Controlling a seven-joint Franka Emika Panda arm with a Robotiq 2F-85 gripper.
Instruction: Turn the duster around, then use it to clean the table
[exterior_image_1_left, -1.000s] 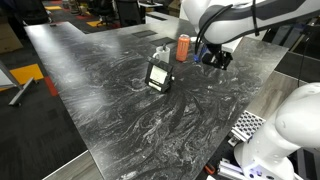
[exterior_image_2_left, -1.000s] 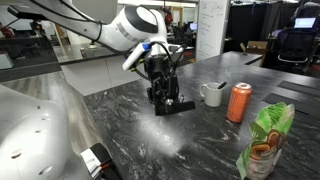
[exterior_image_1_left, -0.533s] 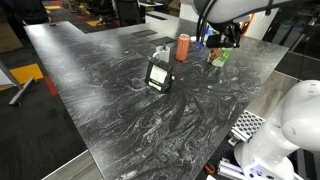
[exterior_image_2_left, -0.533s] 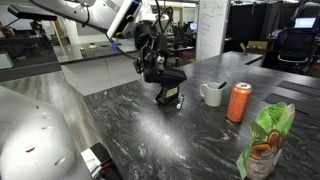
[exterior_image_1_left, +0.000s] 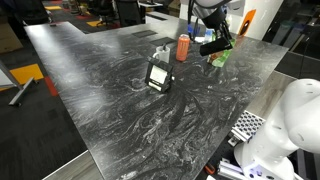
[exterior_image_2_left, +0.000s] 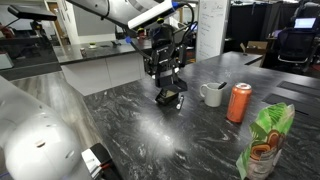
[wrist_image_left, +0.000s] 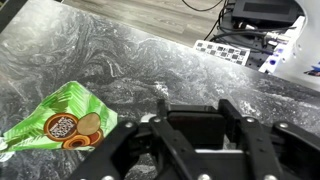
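The table (exterior_image_1_left: 120, 95) is a large glossy black-and-grey marble top, also seen in an exterior view (exterior_image_2_left: 200, 140) and in the wrist view (wrist_image_left: 120, 60). My gripper (exterior_image_1_left: 213, 45) hangs above the table's far right part, in front of the green bag. It also shows in an exterior view (exterior_image_2_left: 165, 70). In the wrist view my gripper (wrist_image_left: 196, 108) is shut on a black rectangular block, the duster (wrist_image_left: 195, 128). In an exterior view the duster (exterior_image_1_left: 216, 46) lies roughly level as a dark bar. It is clear of the table.
A black box with a pale face (exterior_image_1_left: 158, 75) (exterior_image_2_left: 170, 97) stands mid-table. Behind it are a white mug (exterior_image_1_left: 162, 52) (exterior_image_2_left: 213, 93), an orange can (exterior_image_1_left: 183, 47) (exterior_image_2_left: 240, 102) and a green snack bag (exterior_image_1_left: 218, 58) (exterior_image_2_left: 265, 140) (wrist_image_left: 60, 125). The table's edge (exterior_image_1_left: 250, 100) is to the right.
My gripper rose from low over the table near the can and turned, carrying the black duster with it. The box, mug, can and bag have not moved.
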